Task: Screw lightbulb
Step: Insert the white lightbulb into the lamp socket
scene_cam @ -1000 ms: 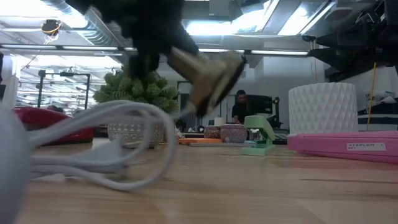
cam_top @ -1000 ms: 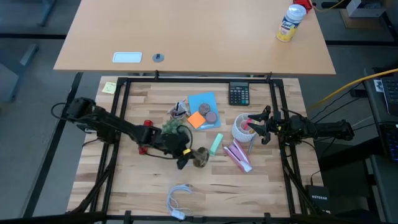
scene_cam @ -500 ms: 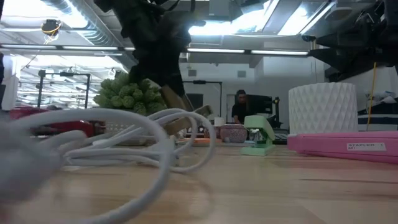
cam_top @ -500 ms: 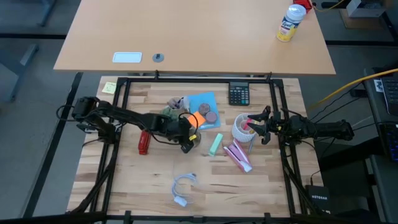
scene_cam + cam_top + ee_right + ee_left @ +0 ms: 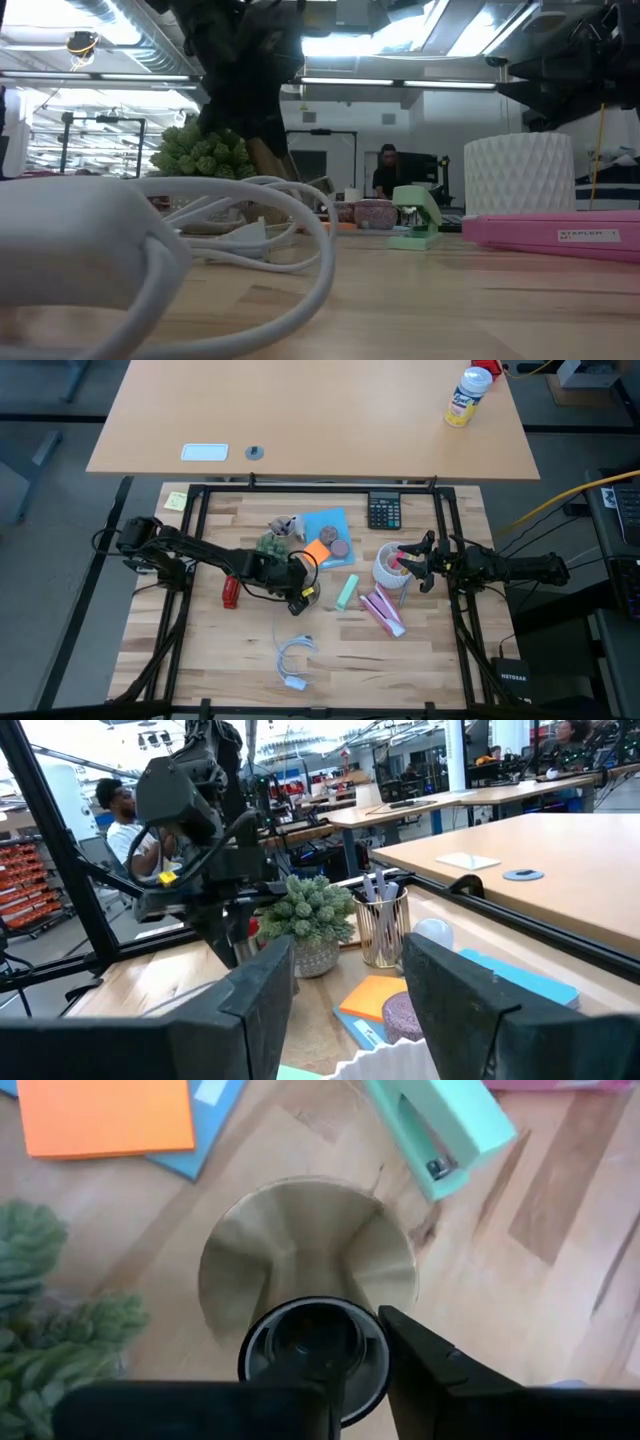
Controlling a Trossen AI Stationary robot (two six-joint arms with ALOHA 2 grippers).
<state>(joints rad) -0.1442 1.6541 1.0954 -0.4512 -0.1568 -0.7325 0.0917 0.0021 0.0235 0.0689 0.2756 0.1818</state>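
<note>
My left gripper (image 5: 301,596) is near the table's middle, pointing down, shut on a lamp fitting (image 5: 300,1270) with a tan cone shade and a black socket ring. The fitting's white cord (image 5: 293,663) lies looped toward the near edge, and its plug (image 5: 80,250) fills the low view's left. The lightbulb (image 5: 432,932) shows as a white globe beside a cup of pens (image 5: 382,928), in neither gripper. My right gripper (image 5: 405,560) is open and empty beside the white faceted cup (image 5: 390,568). My left gripper holds the lamp fitting by its black socket ring (image 5: 315,1342), at the cone's narrow end. One finger (image 5: 430,1355) lies against the ring's side; the other reaches inside the ring. The fingers come from above, pointing down. The shade widens away below them toward the table.
A mint stapler (image 5: 347,592) and a pink stapler (image 5: 383,610) lie right of the left gripper. A potted plant (image 5: 272,547), orange notes (image 5: 319,552), a blue pad (image 5: 328,525) and a red object (image 5: 231,590) surround it. A calculator (image 5: 384,511) sits at the far edge.
My left gripper has carried the lamp fitting toward the table's far edge and down, then back a little. The shade, tilted sideways before, now points down under the gripper. The white cord has been dragged along, its loop sliding toward the table's middle.
</note>
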